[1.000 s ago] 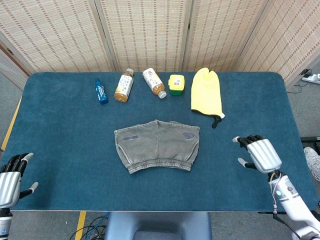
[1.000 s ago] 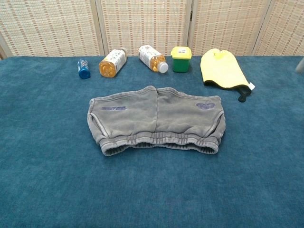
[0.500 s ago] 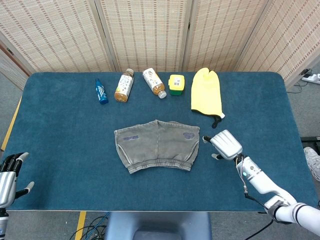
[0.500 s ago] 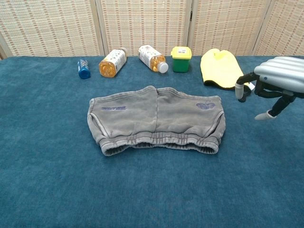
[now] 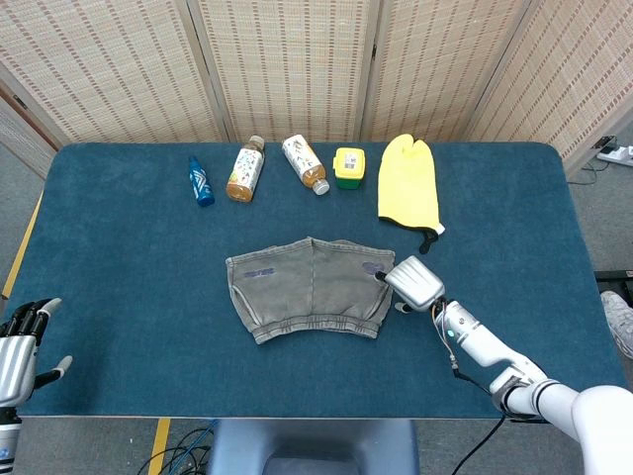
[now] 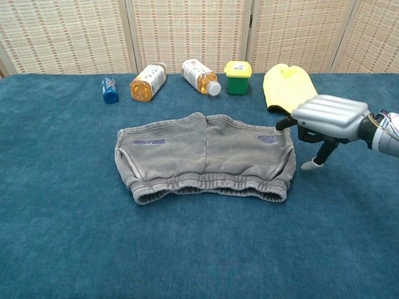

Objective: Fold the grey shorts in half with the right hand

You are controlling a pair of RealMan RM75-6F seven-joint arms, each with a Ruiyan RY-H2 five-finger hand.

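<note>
The grey shorts (image 5: 310,288) (image 6: 204,157) lie flat in the middle of the blue table, waistband toward me. My right hand (image 5: 413,283) (image 6: 326,117) hovers palm down at the shorts' right edge, holding nothing. Its fingertips (image 6: 282,124) reach over the upper right corner of the cloth, and its thumb points down beside the cloth. My left hand (image 5: 22,346) rests open at the table's near left corner, far from the shorts; the chest view does not show it.
Along the back lie a small blue bottle (image 5: 201,181), two tea bottles (image 5: 244,169) (image 5: 305,163), a green container with a yellow lid (image 5: 347,167) and a yellow mitt (image 5: 409,192). A folding screen stands behind the table.
My right hand has travelled left from the table's right side to the right edge of the shorts. The left hand has barely shifted. The shorts lie as before.
</note>
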